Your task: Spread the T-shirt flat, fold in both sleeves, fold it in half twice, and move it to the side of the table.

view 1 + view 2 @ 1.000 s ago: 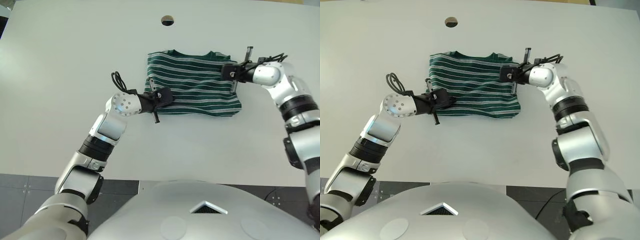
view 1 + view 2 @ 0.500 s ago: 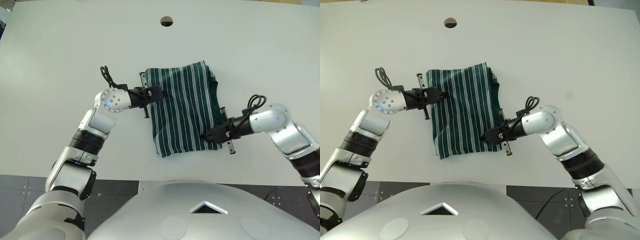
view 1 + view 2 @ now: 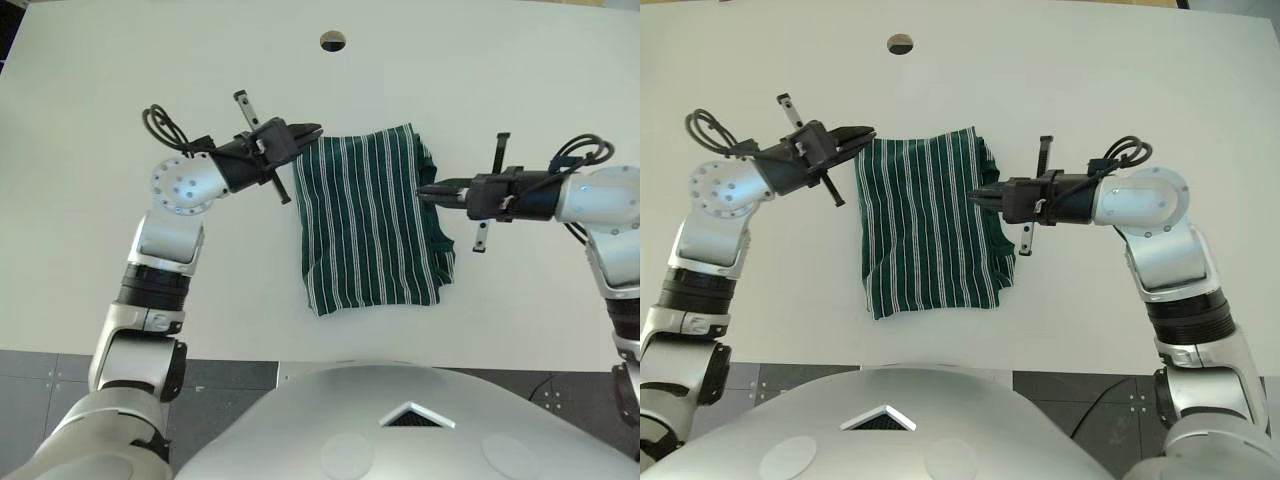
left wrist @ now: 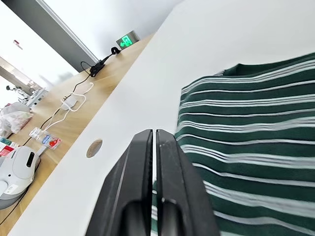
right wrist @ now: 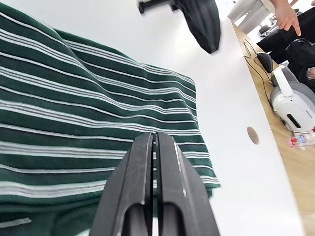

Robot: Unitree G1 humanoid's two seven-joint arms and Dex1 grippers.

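The green T-shirt [image 3: 370, 220] with white stripes lies folded into a rectangle on the white table [image 3: 120, 80], its stripes running away from me. My left gripper [image 3: 315, 130] hovers at the shirt's far left corner, fingers shut with nothing between them; in the left wrist view its tips [image 4: 155, 132] meet over bare table just beside the shirt [image 4: 256, 128]. My right gripper [image 3: 425, 192] points at the shirt's right edge, also shut and holding nothing. In the right wrist view its tips [image 5: 154, 135] sit just above the striped cloth [image 5: 74, 118].
A round cable hole [image 3: 334, 41] sits in the table beyond the shirt. The table's front edge [image 3: 250, 352] runs close below the shirt's near edge. Bare table lies left and right of the shirt. A wooden desk [image 4: 64, 123] with small items borders the table.
The shirt was turned a quarter turn, stripes now running lengthwise. Both grippers have let go of it and lifted off; the right one moved from the near right corner back along the edge.
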